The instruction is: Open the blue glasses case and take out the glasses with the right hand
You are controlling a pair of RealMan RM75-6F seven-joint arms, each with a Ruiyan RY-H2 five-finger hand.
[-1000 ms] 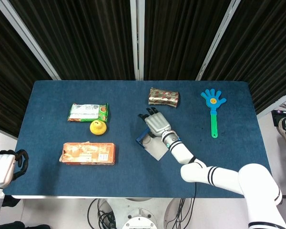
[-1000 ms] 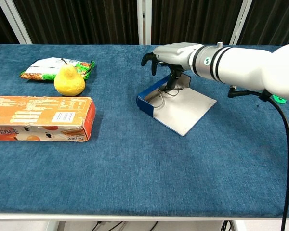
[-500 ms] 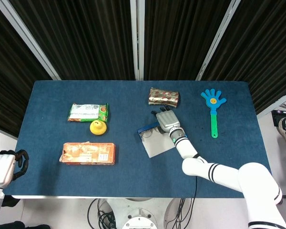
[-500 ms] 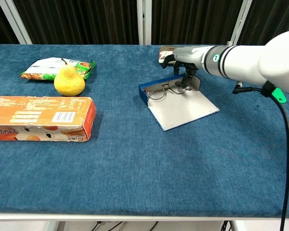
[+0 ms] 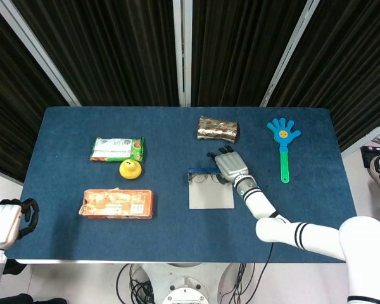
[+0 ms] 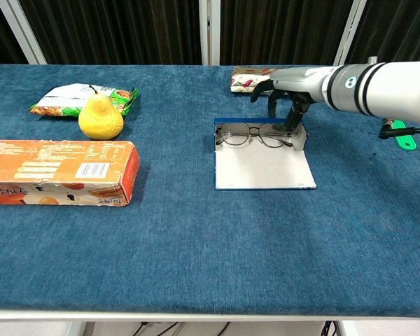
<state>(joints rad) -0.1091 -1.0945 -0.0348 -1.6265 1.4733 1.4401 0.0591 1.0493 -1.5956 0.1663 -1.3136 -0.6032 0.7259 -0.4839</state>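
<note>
Blue glasses case (image 6: 264, 164) lies open on the table (image 6: 196, 245), its pale flap spread flat toward the robot and its blue tray at the far edge, directly under and just left of the right hand (image 6: 288, 87). Glasses (image 6: 254, 135) sit in the tray, lenses facing the robot, with their right end at the hand's dark fingertips (image 6: 290, 120). That hand reaches down with its fingers curled toward the case's far right corner; whether they actually pinch the frame or only touch the case cannot be told from either view. Just behind the hand lies a shiny foil packet (image 5: 217, 128), and farther to its right a blue hand-shaped clapper (image 5: 284, 140). Well to its left are a yellow pear (image 6: 100, 117), a green snack bag (image 6: 77, 97) and an orange box (image 6: 59, 172). Left hand (image 5: 6, 221) hangs off the table's near left corner, fingers curled, holding nothing.
</note>
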